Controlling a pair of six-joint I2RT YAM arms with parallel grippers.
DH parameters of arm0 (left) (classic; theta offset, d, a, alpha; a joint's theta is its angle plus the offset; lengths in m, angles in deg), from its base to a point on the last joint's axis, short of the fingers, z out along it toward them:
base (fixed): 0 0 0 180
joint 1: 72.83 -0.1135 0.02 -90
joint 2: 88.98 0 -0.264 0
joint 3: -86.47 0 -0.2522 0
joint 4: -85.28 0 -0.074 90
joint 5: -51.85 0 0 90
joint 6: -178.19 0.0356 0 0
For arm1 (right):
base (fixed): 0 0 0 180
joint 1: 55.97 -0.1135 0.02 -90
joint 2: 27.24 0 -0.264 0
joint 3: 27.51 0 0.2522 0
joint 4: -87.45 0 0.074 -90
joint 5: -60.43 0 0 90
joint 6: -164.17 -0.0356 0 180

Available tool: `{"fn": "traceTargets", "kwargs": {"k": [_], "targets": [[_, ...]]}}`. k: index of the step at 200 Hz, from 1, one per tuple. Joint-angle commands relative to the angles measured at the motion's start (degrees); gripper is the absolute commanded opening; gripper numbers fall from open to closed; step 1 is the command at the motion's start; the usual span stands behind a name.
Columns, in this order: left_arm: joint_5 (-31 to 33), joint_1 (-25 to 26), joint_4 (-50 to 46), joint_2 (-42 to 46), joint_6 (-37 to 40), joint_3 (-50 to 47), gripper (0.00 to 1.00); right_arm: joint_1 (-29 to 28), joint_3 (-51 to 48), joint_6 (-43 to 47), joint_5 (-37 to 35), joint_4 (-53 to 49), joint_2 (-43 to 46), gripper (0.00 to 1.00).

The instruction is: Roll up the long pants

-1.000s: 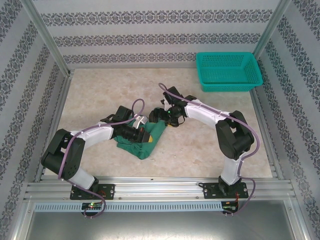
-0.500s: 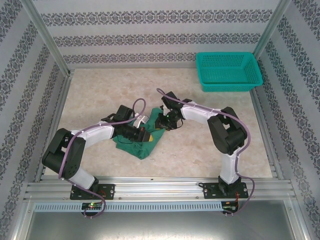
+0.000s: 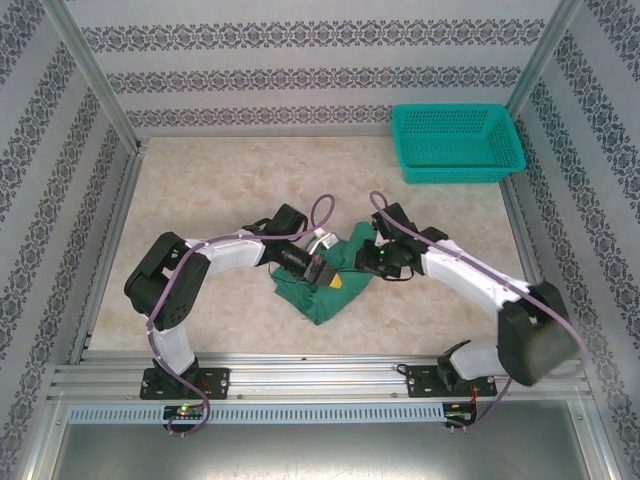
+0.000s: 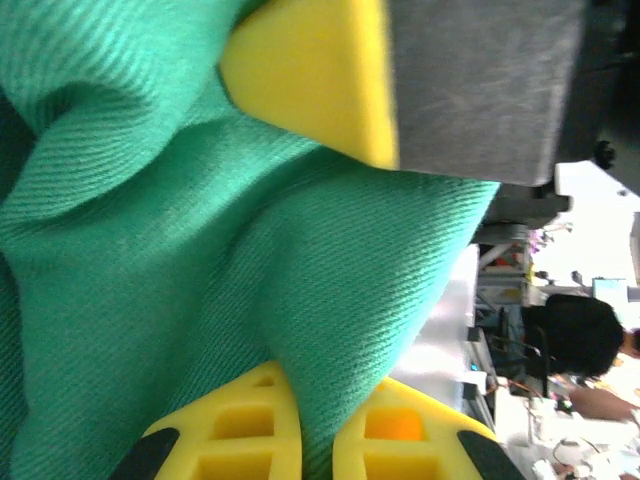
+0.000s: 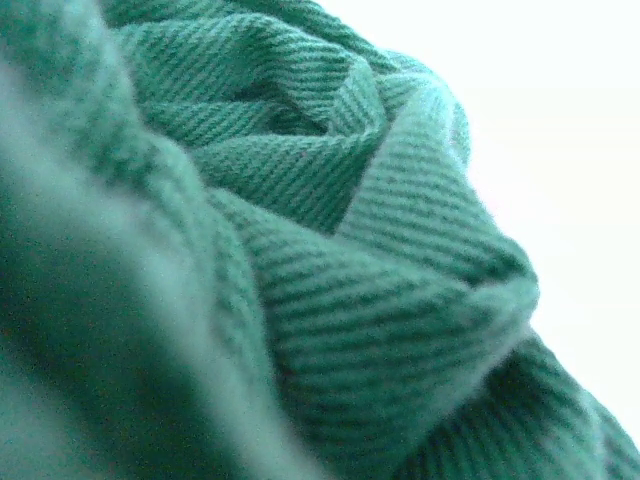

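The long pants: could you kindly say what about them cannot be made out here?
- Roll progress: top view, left gripper and right gripper cover the middle of the long pants.
- Right gripper open or shut: too small in top view; cloth blurs against the right wrist camera.

Pants: lying between your left gripper and right gripper.
Basket: sitting behind them, far right.

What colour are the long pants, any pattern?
The long pants are plain green, unpatterned; clearest in the left wrist view.
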Motion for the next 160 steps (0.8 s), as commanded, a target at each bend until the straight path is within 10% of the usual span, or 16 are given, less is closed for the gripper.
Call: {"fn": "traceTargets", "kwargs": {"k": [1, 29, 77, 107, 123, 143, 160], "targets": [[-1.3, -2.1, 5.9, -0.9, -3.2, -0.6, 0.00, 0.0, 1.8, -0.3, -2.5, -10.6, 5.4, 0.44], [-5.0, -3.2, 18.9, 0.5, -11.3, -4.9, 0.00, -0.4, 6.5, 0.2, -4.1, -11.7, 4.5, 0.74], [-7.4, -6.6, 37.1, 3.1, -23.1, -12.5, 0.00, -1.5, 6.3, -1.1, -3.1, -8.3, -1.0, 0.75], [-2.2, -7.6, 23.1, 1.9, -12.4, -13.0, 0.00, -3.2, 6.9, -2.2, -2.9, -5.5, -5.1, 0.75], [-0.9, -7.6, 19.8, -1.9, -9.2, -13.0, 0.00, -3.3, 7.6, -2.7, -2.3, -3.4, -6.7, 0.66], [-0.3, -7.9, 24.6, -5.6, -10.5, -15.1, 0.00, -3.8, 9.9, -2.8, -1.7, -2.3, -8.5, 0.21], [0.0, -8.2, 26.0, -7.1, -11.1, -16.0, 0.00, -4.2, 12.2, -2.1, -1.4, -3.0, -10.2, 0.06]]}}
